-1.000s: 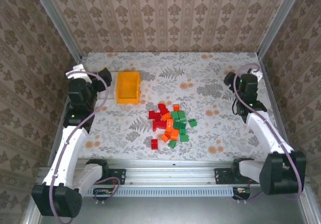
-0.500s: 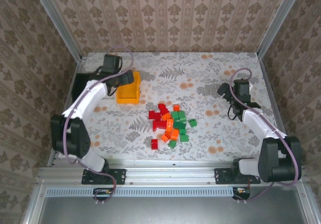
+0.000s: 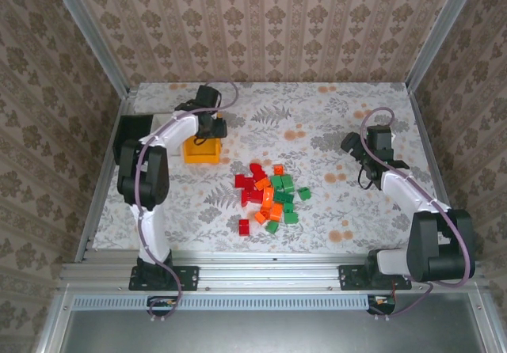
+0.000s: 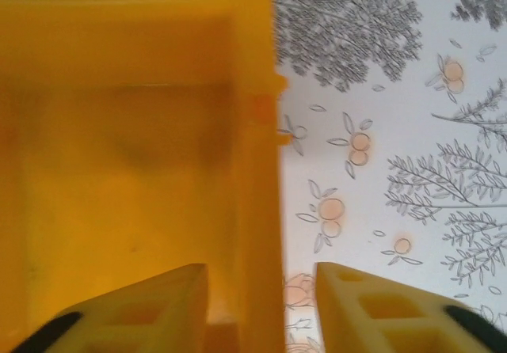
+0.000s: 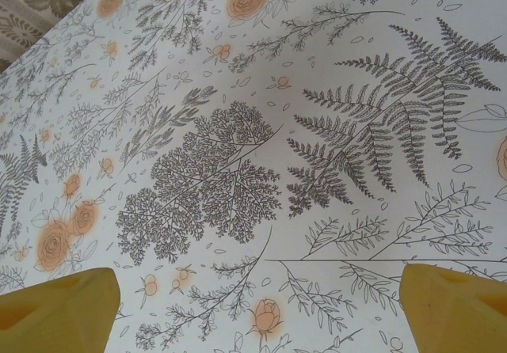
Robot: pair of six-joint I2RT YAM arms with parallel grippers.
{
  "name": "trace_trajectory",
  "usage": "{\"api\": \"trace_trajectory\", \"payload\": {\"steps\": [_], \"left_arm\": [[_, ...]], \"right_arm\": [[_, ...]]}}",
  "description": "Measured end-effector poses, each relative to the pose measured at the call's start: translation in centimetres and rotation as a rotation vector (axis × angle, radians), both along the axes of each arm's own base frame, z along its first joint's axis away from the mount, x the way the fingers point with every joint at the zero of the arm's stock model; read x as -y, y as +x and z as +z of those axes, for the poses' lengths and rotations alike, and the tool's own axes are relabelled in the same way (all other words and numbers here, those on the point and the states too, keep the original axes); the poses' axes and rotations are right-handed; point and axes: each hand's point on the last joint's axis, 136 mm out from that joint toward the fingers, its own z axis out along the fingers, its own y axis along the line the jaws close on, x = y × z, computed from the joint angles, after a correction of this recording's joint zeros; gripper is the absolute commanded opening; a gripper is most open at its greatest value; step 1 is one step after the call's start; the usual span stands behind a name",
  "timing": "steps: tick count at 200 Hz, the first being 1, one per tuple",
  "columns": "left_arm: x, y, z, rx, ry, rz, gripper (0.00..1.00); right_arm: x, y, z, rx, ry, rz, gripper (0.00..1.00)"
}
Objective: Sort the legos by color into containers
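Observation:
The legos (image 3: 268, 195) lie in a loose heap of red, orange and green bricks at the middle of the table. The yellow-orange container (image 3: 202, 150) stands back left of the heap. My left gripper (image 3: 209, 126) is at its far end. In the left wrist view the left gripper (image 4: 261, 270) straddles the container's right wall (image 4: 257, 210). One finger is inside, one outside, and a strip of table shows beside the outer finger (image 4: 372, 305). My right gripper (image 3: 349, 142) (image 5: 257, 272) hangs open over bare tablecloth at the right, holding nothing.
A black container (image 3: 129, 129) sits at the table's left edge, partly behind the left arm. Patterned walls and metal rails enclose the table on three sides. Bare floral cloth (image 3: 341, 108) stretches between the heap and the right arm.
My left arm has swung from the left edge over to the yellow-orange container and its jaws have narrowed around the wall. The right arm has shifted slightly left.

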Motion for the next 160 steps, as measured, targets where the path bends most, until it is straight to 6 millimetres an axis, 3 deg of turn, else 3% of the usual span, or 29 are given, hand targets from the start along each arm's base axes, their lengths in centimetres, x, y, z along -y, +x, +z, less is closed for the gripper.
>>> {"api": "trace_trajectory", "payload": {"steps": [49, 109, 160], "left_arm": [[4.7, -0.1, -0.1, 0.008, -0.024, -0.078, 0.3], [14.5, 0.5, 0.6, 0.041, -0.161, -0.156, 0.3], [22.1, -0.4, 1.8, 0.045, -0.329, -0.229, 0.49]], "right_arm": [[-0.2, 0.0, 0.0, -0.001, 0.001, 0.009, 0.9], [-0.8, 0.1, -0.2, -0.003, 0.011, 0.027, 0.9], [-1.0, 0.1, -0.1, -0.003, 0.013, 0.033, 0.91]]}}
